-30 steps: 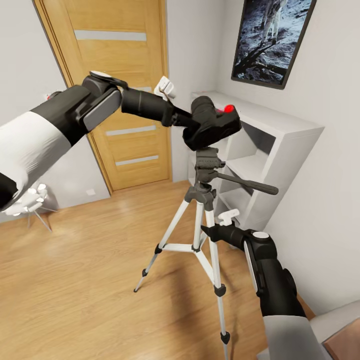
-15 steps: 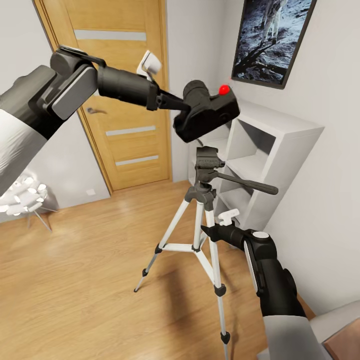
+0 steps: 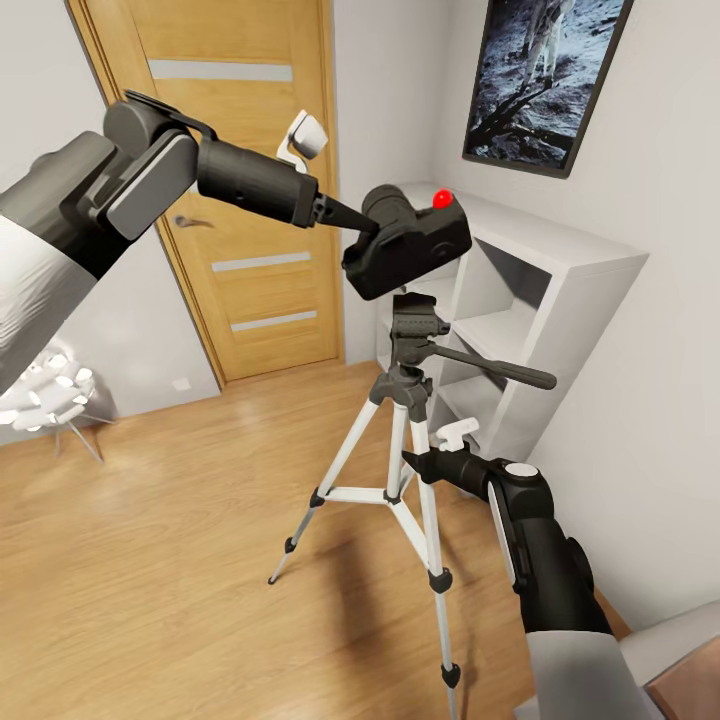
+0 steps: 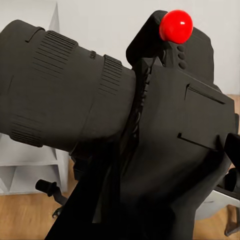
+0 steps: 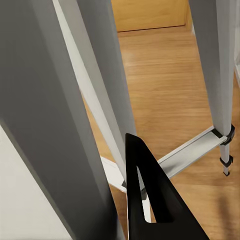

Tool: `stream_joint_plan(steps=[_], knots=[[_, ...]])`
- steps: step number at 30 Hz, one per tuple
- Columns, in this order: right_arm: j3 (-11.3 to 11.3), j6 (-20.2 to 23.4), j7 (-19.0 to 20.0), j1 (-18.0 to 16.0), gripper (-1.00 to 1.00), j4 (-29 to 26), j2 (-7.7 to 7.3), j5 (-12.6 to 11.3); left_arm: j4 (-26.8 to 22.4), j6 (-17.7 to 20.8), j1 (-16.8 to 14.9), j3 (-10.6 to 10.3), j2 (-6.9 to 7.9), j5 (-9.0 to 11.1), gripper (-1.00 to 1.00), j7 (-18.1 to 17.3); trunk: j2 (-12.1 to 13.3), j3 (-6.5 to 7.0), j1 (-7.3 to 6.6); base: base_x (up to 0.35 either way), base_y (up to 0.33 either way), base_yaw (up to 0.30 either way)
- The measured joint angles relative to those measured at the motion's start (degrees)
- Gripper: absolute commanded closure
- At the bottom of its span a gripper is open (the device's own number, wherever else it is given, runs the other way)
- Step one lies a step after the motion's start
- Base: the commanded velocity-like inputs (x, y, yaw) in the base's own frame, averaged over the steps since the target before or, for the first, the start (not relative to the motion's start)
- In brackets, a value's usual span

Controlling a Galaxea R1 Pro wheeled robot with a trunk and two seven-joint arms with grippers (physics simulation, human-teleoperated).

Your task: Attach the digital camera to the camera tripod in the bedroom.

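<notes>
The black digital camera (image 3: 410, 245), with its red button (image 3: 441, 198) on top, hangs tilted just above the dark head (image 3: 415, 318) of the camera tripod (image 3: 400, 440). A small gap shows between them. My left gripper (image 3: 362, 232) is shut on the camera's lens side, reaching in from the left. The left wrist view has the camera (image 4: 165, 130) very close. Lower down, my right gripper (image 3: 415, 462) is at the tripod's right leg. Its one visible finger (image 5: 147, 200) lies against a silver leg (image 5: 60, 125) there.
A white cube shelf (image 3: 575, 275) stands right behind the tripod, and the long pan handle (image 3: 500, 368) points toward it. A wooden door (image 3: 240, 150) is at the back left. A framed picture (image 3: 545, 70) hangs at the upper right. A white lamp (image 3: 40, 395) sits at the far left.
My left arm lifted the camera up off the tripod head, then lowered it a little again. The right arm and the tripod have not moved.
</notes>
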Motion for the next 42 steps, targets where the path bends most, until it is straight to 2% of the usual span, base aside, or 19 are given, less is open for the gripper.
stream_joint_plan(steps=[17,21,31,42], knots=[[0.00,-0.05,-0.04,0.02,1.00,0.04,0.00,0.03,-0.03,0.19,0.01,-0.09,-0.16,-0.22,1.00,0.13,0.00,0.00,0.00,0.000,0.000,0.000],[0.00,-0.08,-0.02,0.03,1.00,0.04,0.00,0.06,-0.34,0.19,0.01,-0.11,-0.21,-1.11,1.00,0.40,0.00,0.00,0.00,0.000,0.000,0.000],[0.00,-0.09,-0.08,-0.01,1.00,0.09,0.00,0.06,-0.76,0.19,0.01,-0.04,-0.91,-7.18,1.00,0.48,0.00,0.00,0.00,0.000,0.000,0.000],[0.00,-0.13,-0.09,0.00,1.00,0.12,0.00,0.09,-0.69,-0.19,0.00,0.06,-1.78,-7.99,1.00,0.46,0.00,0.00,0.00,0.000,0.000,0.000]])
